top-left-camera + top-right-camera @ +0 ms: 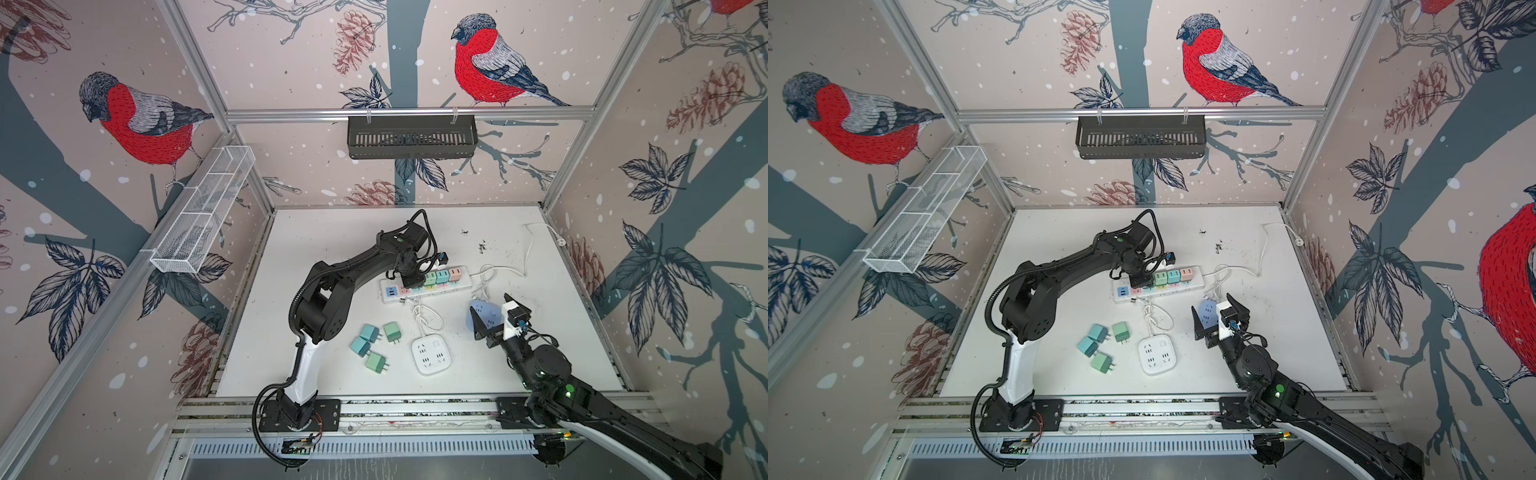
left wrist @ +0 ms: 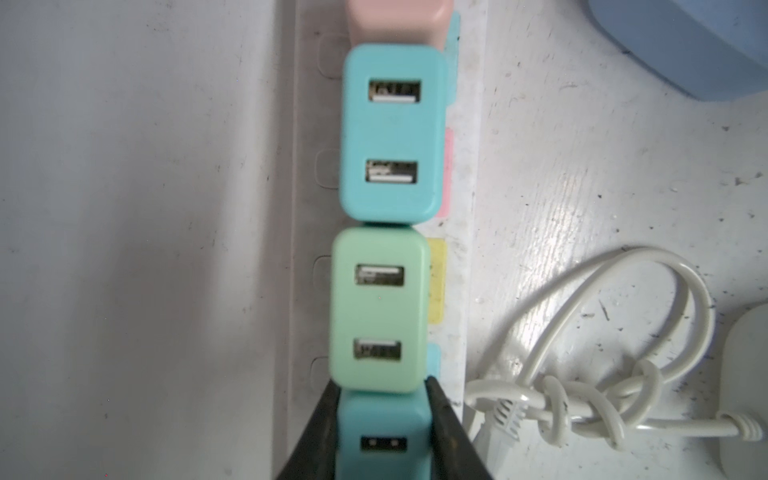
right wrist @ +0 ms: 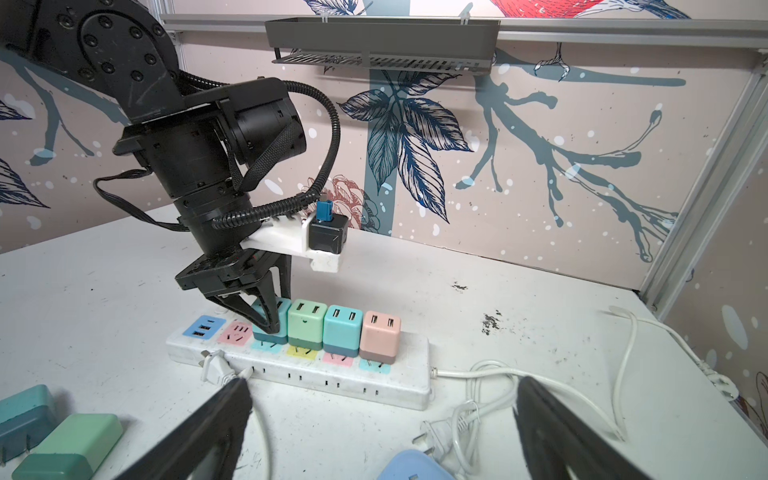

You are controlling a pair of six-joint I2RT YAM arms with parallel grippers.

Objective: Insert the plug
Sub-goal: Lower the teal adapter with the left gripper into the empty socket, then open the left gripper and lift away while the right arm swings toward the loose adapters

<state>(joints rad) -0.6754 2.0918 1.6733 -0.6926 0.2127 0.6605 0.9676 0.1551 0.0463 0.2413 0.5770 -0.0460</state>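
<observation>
White, scuffed tabletop between walls with painted birds. On the power strip, the left tool stands over the teal plug, one finger at each side (pressing or only touching, I cannot tell). This plug sits in the strip, touching the green plug. Near the strip's right end, the right tool hovers, jaws spread wide, holding nothing.
</observation>
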